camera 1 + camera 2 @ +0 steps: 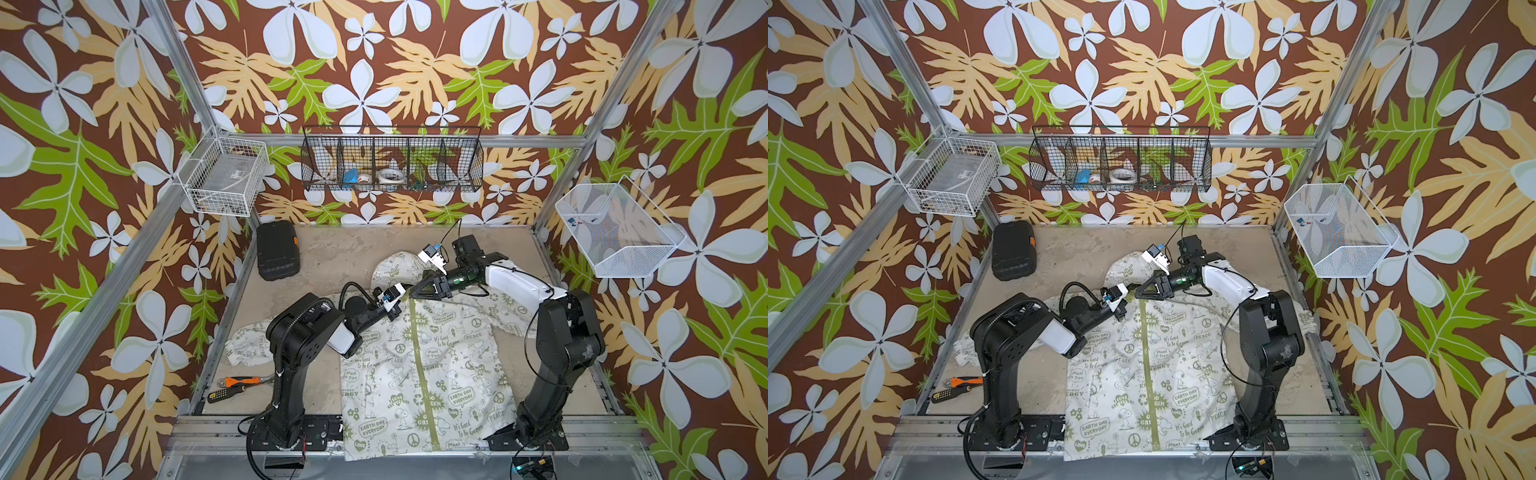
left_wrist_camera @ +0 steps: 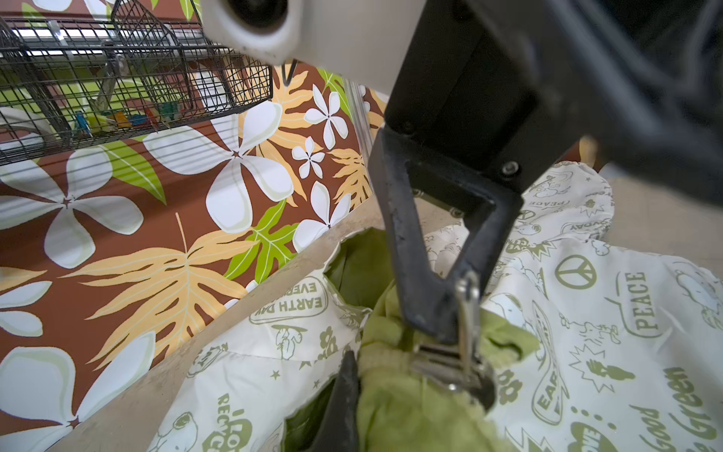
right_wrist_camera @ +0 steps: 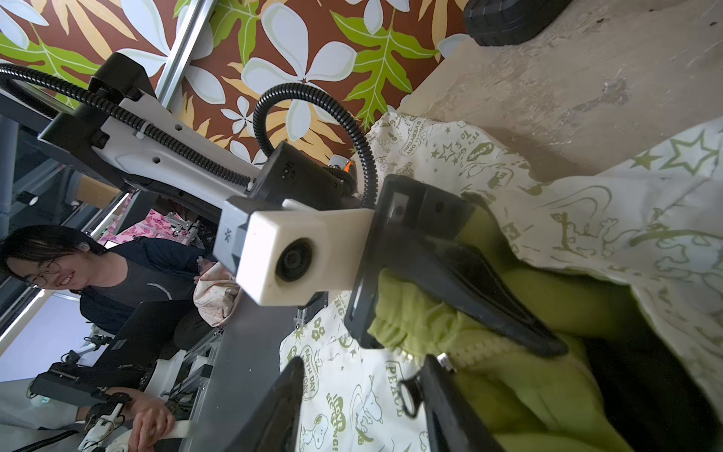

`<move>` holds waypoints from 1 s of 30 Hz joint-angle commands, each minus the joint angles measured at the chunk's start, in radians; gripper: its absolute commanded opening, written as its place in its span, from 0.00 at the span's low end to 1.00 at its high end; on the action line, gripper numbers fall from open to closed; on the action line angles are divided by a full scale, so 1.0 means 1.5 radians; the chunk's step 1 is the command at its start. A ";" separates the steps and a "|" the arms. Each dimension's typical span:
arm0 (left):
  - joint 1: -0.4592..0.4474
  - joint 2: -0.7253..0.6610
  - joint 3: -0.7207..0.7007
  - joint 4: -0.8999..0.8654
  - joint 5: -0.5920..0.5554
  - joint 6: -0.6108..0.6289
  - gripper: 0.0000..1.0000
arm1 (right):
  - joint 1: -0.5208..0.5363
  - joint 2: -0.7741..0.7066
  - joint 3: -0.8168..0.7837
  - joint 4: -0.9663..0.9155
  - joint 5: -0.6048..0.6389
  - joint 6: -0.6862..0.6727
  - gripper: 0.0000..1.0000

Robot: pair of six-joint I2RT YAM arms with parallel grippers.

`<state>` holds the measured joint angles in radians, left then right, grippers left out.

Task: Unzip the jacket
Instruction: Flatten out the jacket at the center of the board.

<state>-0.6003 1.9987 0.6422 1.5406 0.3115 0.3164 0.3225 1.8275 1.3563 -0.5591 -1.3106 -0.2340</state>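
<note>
The cream jacket [image 1: 449, 374] [image 1: 1175, 365] with green prints lies flat, hood toward the back. Its olive zipper [image 1: 420, 365] [image 1: 1148, 365] looks closed down the front. Both grippers meet at the collar. My left gripper [image 1: 400, 305] [image 1: 1124, 309] [image 2: 360, 375] is shut on bunched green collar fabric [image 2: 395, 407] beside the slider. My right gripper [image 1: 412, 293] [image 1: 1136, 294] [image 3: 364, 364] has its jaws apart at the top of the zipper. The zipper pull [image 2: 467, 309] [image 3: 409, 395] stands against one finger [image 2: 414, 274].
A black case [image 1: 277, 250] sits at the back left. Hand tools [image 1: 232, 386] lie at the front left. Wire baskets hang on the walls: black [image 1: 392, 160], white [image 1: 226, 176] and white [image 1: 615, 228]. A person [image 3: 58, 274] sits outside the cell.
</note>
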 commanded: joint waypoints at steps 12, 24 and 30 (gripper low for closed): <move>0.006 -0.018 0.007 -0.019 -0.028 0.014 0.00 | 0.057 -0.149 -0.140 0.173 0.331 0.261 0.34; 0.005 -0.062 0.011 -0.093 -0.014 0.003 0.00 | 0.038 -0.402 -0.509 0.677 0.331 0.463 0.57; 0.005 -0.083 0.010 -0.124 -0.002 -0.001 0.00 | 0.038 -0.374 -0.524 0.758 0.309 0.468 0.56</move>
<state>-0.5919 1.8881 0.6540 1.3567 0.2897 0.3229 0.3790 1.2491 0.5617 0.4297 -0.8173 0.4431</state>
